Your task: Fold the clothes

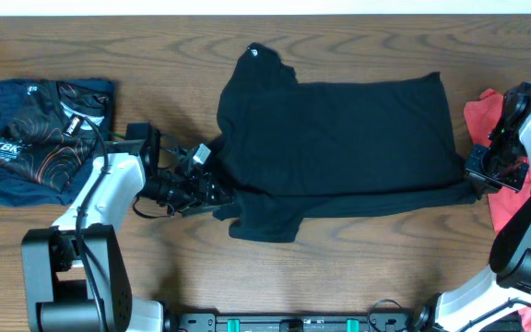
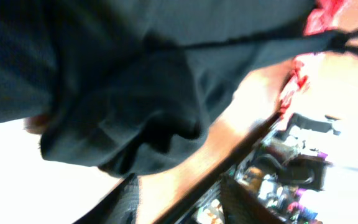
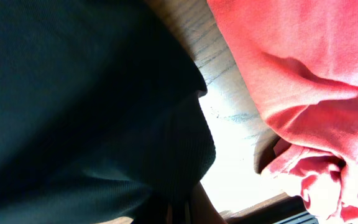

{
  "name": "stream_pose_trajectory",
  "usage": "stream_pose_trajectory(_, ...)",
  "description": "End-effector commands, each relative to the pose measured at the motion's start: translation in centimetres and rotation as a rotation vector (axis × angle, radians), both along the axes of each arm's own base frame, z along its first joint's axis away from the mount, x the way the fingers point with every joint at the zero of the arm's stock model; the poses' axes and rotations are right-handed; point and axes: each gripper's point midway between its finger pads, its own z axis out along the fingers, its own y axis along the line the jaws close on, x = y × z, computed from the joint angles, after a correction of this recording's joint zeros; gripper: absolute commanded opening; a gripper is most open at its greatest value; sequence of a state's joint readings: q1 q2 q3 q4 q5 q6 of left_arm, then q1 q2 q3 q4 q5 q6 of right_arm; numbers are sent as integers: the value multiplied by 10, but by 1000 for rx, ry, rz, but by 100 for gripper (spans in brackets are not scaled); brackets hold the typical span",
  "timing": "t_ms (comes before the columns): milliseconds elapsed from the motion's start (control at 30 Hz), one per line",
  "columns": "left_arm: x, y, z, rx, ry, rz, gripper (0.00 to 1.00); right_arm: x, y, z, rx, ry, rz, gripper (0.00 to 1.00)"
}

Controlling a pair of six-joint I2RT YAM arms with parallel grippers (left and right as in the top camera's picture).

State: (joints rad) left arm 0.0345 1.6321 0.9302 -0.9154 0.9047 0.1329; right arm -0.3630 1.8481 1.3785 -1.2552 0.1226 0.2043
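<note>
Black shirt (image 1: 339, 138), white mark (image 1: 253, 50) unreadable, is pinched by right tool (image 1: 476, 183); not by left tool (image 1: 218, 189).

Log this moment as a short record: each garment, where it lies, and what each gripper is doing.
black shirt: spread across the middle of the table, left part bunched
coral-red shirt: crumpled at the table's right edge, beside the black shirt
navy printed shirt: folded, far left
left gripper: at the black shirt's bunched left edge; open, whether still opening cannot be told
right gripper: shut on the black shirt's lower right corner
fold of the black shirt: not finished
</note>
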Motion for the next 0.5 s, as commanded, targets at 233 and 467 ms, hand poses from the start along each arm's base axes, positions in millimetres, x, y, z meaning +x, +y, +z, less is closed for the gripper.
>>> stream_pose_trajectory(233, -36, -10, -10, 145, 93, -129, 49, 0, 0, 1, 0, -2, 5, 1)
stream_pose_trajectory(467, -40, -11, -43, 392, -23, -292, 50, 0, 0, 1, 0, -2, 5, 1)
